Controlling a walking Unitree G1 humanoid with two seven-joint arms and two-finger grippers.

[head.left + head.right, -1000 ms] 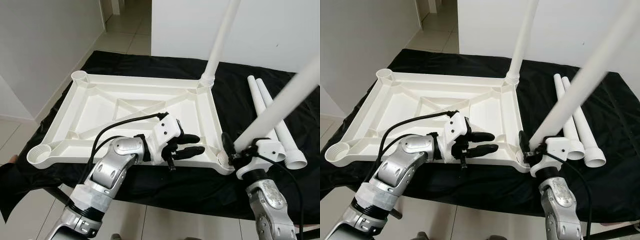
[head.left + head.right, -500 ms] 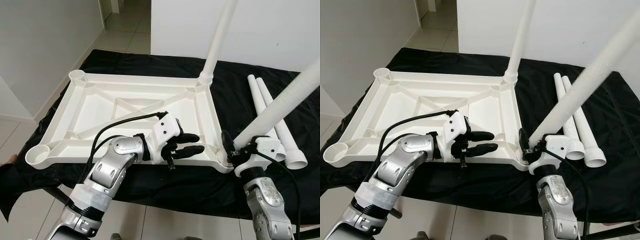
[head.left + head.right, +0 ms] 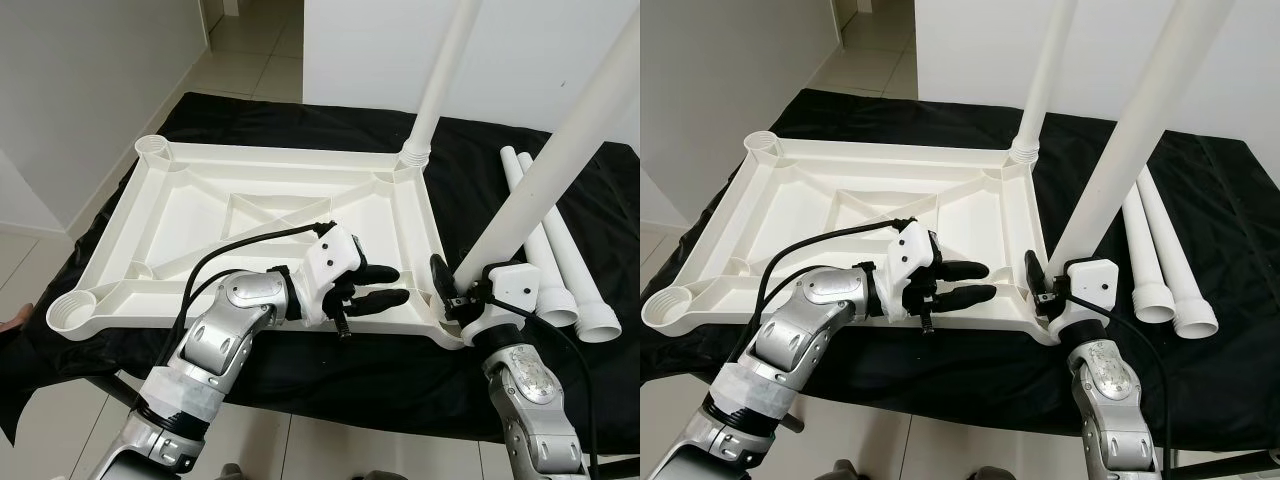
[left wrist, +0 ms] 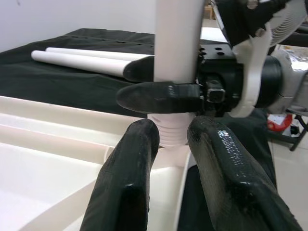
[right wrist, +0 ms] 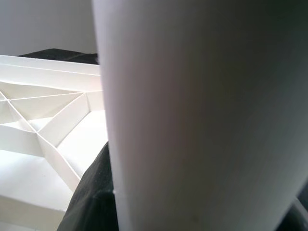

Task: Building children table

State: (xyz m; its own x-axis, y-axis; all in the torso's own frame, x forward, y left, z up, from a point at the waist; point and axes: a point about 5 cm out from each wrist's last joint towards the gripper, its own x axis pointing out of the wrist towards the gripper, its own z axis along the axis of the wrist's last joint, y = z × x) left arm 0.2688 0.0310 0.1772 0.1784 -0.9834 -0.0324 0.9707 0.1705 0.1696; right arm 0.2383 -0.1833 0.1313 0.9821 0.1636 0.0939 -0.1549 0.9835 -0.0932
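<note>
White plastic makes up the whole job: the upturned tabletop (image 3: 270, 230) lies ribs-up on the black cloth (image 3: 330, 130) so its corner sockets face us and can take legs. We hold one leg (image 3: 1120, 160) in our right gripper (image 3: 1050, 290), fingers clamped round it just above its ribbed end, at the tabletop's near right corner. In the left wrist view that ribbed end sits at the socket mouth; we judge it started but not yet driven home, since the leg leans slightly compared with the fitted leg (image 3: 440, 80) standing at the far right corner.

Our left gripper (image 3: 385, 288) hovers above the tabletop's near rim just beside that corner, its two fingers (image 4: 139, 159) a narrow gap apart and holding nothing. It waits there while the right arm holds the leg, and does not press the tabletop down.

Two spare legs (image 3: 560, 250) lie side by side near the cloth's right edge, within reach of the right arm. The two left corner sockets (image 3: 70, 312) are still empty.
</note>
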